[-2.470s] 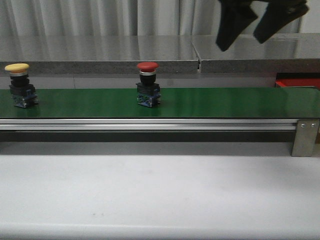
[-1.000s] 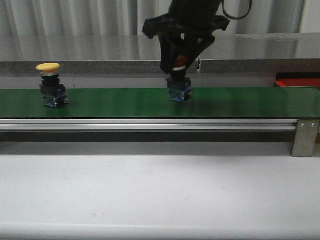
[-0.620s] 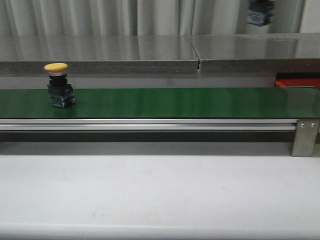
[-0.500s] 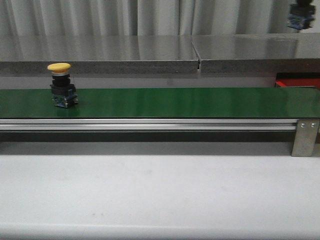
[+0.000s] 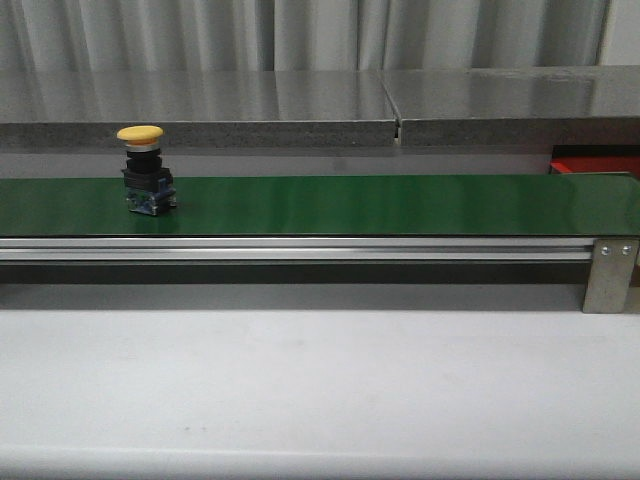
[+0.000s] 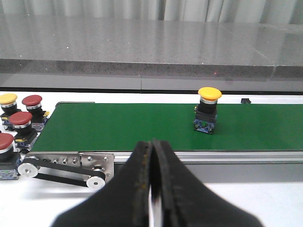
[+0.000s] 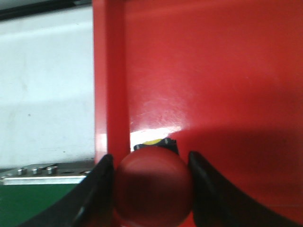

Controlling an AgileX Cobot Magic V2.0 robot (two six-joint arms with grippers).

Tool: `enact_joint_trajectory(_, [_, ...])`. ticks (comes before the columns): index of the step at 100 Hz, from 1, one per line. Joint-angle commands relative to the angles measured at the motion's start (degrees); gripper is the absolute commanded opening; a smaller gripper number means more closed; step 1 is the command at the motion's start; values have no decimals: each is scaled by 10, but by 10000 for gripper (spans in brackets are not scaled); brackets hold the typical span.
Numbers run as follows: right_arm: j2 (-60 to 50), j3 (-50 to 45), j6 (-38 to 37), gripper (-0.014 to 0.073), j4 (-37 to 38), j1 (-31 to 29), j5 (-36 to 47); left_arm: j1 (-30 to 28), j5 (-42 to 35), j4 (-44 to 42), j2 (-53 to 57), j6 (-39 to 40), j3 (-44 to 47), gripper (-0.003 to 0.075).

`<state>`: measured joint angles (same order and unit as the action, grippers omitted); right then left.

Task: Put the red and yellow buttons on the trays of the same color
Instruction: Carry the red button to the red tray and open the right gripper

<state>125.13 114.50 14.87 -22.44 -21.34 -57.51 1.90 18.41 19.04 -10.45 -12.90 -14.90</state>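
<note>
Nearest the robot lies the bare white worktop [image 5: 320, 390], and beyond it the green belt [image 5: 400, 205] runs across on its metal rail [image 5: 300, 250].

The left gripper [image 6: 152, 189] hangs short of the belt's near edge with its fingers [image 6: 137, 189] pressed together, nothing between them. Ahead of it, on the belt, a yellow button [image 6: 207, 110] stands upright on its black base; in the front view this button [image 5: 146, 170] sits toward the belt's left end, well apart from the right end.

Off the belt's left end, on the worktop, a cluster of spare buttons waits: three red ones [image 6: 21, 124] and one more yellow-capped one [image 6: 6, 100] at the back.

The right gripper [image 7: 151, 189] is over the red tray [image 7: 227, 85], its fingers [image 7: 94, 194] spread just wide enough to clasp the red button [image 7: 152, 187] by the sides of its cap. The cap sits close to the tray's raised wall, and the belt's end shows just beside it. Whether the button's base touches the tray floor I cannot tell. From the front only a sliver of that tray [image 5: 595, 160] shows beyond the belt's right end; neither arm appears there.

At the far side runs a grey ledge [image 5: 200, 110] under pale curtains [image 5: 300, 35].
</note>
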Motion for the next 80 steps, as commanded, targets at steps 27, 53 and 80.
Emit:
enact_joint_trajectory(27, [0, 18, 8, 146, -22, -5, 29, 5, -46, 7, -5, 2, -16, -20])
enact_joint_trajectory(53, [4, 18, 8, 147, -22, -5, 22, 5, -46, 7, -5, 2, -16, -20])
enact_joint_trajectory(80, [6, 18, 8, 316, -20, -5, 16, 5, -46, 7, -5, 2, -16, -20])
